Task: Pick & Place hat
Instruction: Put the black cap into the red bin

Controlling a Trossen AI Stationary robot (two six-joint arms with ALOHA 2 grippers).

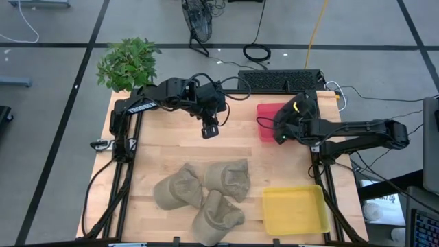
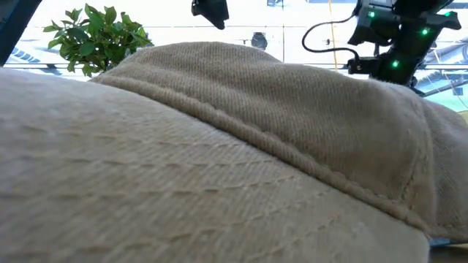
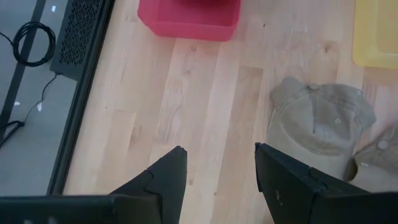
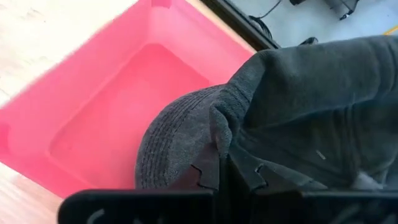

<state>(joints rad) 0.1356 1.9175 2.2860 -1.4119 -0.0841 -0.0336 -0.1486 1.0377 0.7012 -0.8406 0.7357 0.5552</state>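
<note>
The right gripper (image 1: 282, 130) hangs over the red bin (image 1: 267, 122) at the far side of the table (image 1: 171, 147), and its jaws are pressed together on a dark grey hat (image 4: 298, 118); in the right wrist view the fingers (image 4: 214, 177) meet with the hat's fabric bunched between them, the ribbed brim curling just ahead of the jaws and the bin's open red interior lying directly beyond and beneath them. The hat is clear of the bin floor, gathered around and above the jaws rather than resting inside. The left gripper (image 1: 210, 130) hovers above bare wood near the table's middle, its jaws parted about halfway with nothing between them; the left wrist view shows the 2 dark fingers (image 3: 165, 180) spread with only tabletop in the gap. Ahead of those jaws and off to one side lies a tan cap (image 3: 320, 124), crown up with its button and eyelets showing, and a second tan cap (image 3: 379, 155) touches it at the edge; the red bin sits farther ahead of the jaws. From above, 3 tan caps (image 1: 202, 192) lie clustered and touching on the near half of the table, well apart from the left jaws, with a yellow bin (image 1: 295, 209) just beside them. One tan cap (image 2: 219, 161) fills most of the low view. A potted plant (image 1: 128, 63) stands at the table's far left corner.
</note>
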